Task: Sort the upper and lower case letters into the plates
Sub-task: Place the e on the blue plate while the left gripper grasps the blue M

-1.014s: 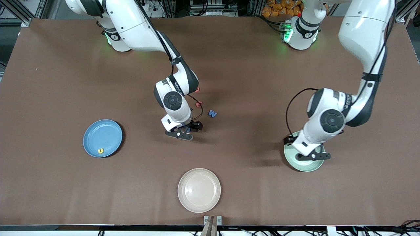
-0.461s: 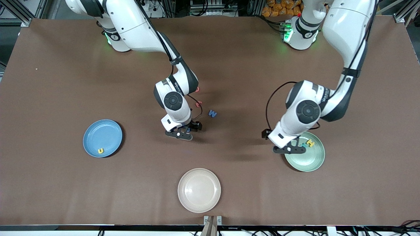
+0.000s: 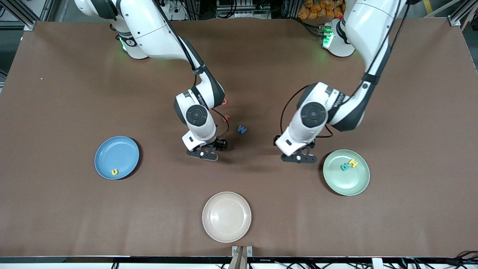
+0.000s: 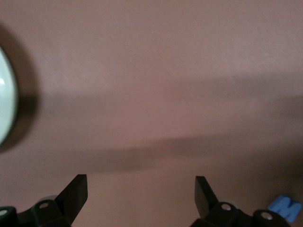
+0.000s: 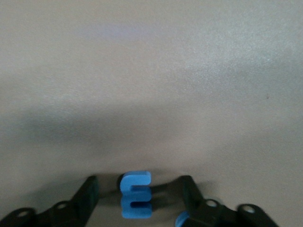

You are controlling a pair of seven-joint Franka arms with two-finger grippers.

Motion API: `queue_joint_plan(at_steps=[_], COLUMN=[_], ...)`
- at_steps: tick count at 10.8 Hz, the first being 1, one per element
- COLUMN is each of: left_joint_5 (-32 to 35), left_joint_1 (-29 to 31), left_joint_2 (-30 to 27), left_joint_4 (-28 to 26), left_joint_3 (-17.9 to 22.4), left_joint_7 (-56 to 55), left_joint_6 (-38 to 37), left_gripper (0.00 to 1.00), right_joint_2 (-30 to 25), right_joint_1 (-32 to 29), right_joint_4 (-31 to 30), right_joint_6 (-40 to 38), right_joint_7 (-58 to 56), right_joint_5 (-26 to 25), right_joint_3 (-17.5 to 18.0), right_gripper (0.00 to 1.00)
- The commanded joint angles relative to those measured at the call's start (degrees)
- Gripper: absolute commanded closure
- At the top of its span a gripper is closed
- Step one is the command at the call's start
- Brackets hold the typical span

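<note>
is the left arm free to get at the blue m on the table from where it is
Probably yes. The left end effector is open and holds nothing, and only bare table lies between it and the blue m. The right end effector works close to that letter, so the arms might crowd each other.

The right pincer (image 3: 207, 150) is down at the tabletop (image 3: 56, 209) near a blue M (image 3: 242, 129). The left pincer (image 3: 301, 155) hangs beside the green plate (image 3: 351, 185), which holds two letters (image 3: 349, 164). A yellow letter (image 3: 114, 172) lies in the blue plate (image 3: 112, 151).
</note>
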Motion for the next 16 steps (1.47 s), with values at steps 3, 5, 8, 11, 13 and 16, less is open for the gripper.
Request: queue_joint_plan(at_steps=[3,5,8,11,13,16], left_joint_5=[-1.3,-1.3,-2.0,-5.2,-5.5,-5.4], left_joint_1=[-6.3,-9.2,-11.0,-12.9,-14.7,-16.5], left_joint_2=[2.3,5.2,7.5,9.3,11.0,12.9], left_joint_4=[0.6,3.4,4.8,4.8,5.8,7.1], left_joint_3=[0.8,0.8,0.7,0.7,0.8,0.8], left_joint_7=[-15.6,-24.2,-32.7,-40.5,-46.0,-50.0], left_joint_6=[-0.2,-0.2,1.1,4.4,6.0,6.5], left_gripper=[0.0,0.0,0.0,0.0,0.0,0.0], right_joint_2=[-0.4,-1.5,-5.1,-8.2,-8.2,-8.4], right_joint_1=[0.1,-0.2,-4.9,-15.2,-17.3,-18.8], right_joint_4=[-0.5,-0.5,0.2,-0.2,-0.3,-2.1], right_joint_6=[-0.2,-0.4,-7.5,-15.5,-17.2,-17.2], right_joint_7=[0.6,0.1,-2.8,-13.0,-21.2,-33.4], right_joint_5=[-1.0,-0.9,-1.0,-1.3,-4.1,-6.2], right_joint_3=[0.1,-0.1,-1.3,-2.2,-7.7,-13.4], right_gripper=[1.0,1.0,1.0,1.0,1.0,1.0])
